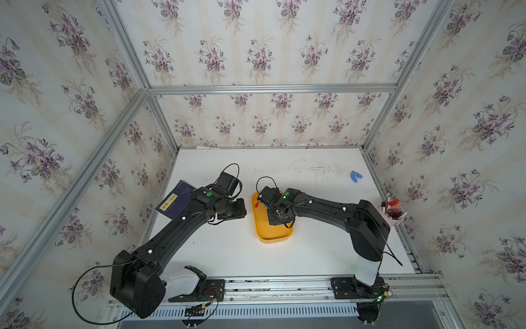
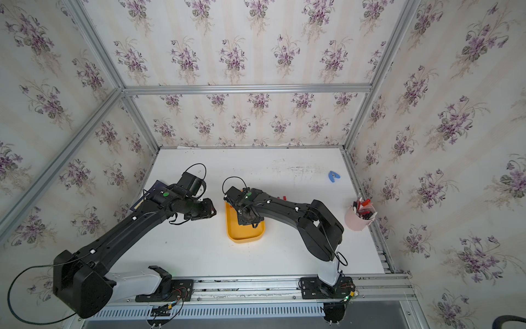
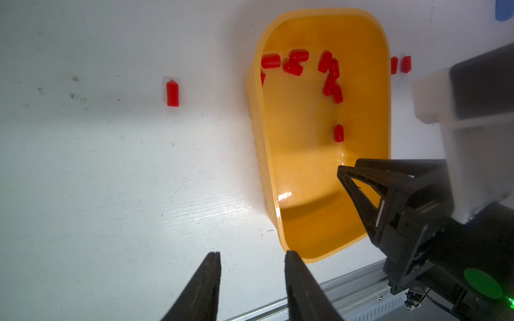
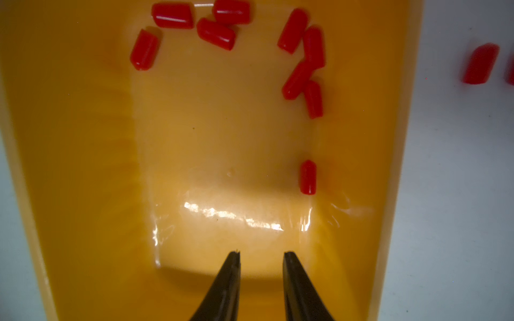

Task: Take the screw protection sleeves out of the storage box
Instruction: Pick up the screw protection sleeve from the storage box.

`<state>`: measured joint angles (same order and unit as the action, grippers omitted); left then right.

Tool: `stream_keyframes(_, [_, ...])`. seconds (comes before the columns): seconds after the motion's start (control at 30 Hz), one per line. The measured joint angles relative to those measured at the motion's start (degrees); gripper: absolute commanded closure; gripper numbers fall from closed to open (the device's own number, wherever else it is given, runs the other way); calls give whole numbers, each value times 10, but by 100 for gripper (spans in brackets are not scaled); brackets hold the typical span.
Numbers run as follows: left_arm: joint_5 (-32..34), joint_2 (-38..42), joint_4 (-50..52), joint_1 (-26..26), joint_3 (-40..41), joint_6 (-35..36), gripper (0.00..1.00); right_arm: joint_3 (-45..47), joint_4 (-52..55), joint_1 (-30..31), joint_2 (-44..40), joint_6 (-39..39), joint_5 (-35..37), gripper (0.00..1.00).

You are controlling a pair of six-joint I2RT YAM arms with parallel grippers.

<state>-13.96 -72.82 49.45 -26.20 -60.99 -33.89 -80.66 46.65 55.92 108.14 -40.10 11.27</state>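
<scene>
The yellow-orange storage box (image 1: 274, 240) (image 2: 244, 238) lies mid-table. Several red screw protection sleeves (image 4: 172, 15) rest at its far end, and a single one (image 4: 308, 177) lies nearer the middle by a side wall. Outside the box, one sleeve (image 3: 172, 93) lies on the table on one side and two (image 3: 406, 64) (image 2: 281, 197) on the other. My right gripper (image 4: 262, 253) hangs over the box's floor (image 4: 222, 139), open by a narrow gap with nothing in it. My left gripper (image 3: 252, 253) is open and empty over the table beside the box's near corner (image 3: 306, 255).
A navy booklet with a yellow label (image 1: 178, 203) lies under the left arm at the table's left edge. A blue clip (image 1: 355, 176) sits at the back right. A pink cup of pens (image 1: 391, 215) stands at the right edge. An aluminium rail (image 1: 284, 284) runs along the front.
</scene>
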Motion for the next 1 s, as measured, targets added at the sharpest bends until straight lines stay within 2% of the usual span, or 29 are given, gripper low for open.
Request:
stream_keyframes(0.6, [-13,5,5,15,6,11,57,-9,16,2,61,-15,88,68])
stream_keyframes(1.0, [-14,4,5,17,6,14,57,-1,-6,-3,80,-19,112,68])
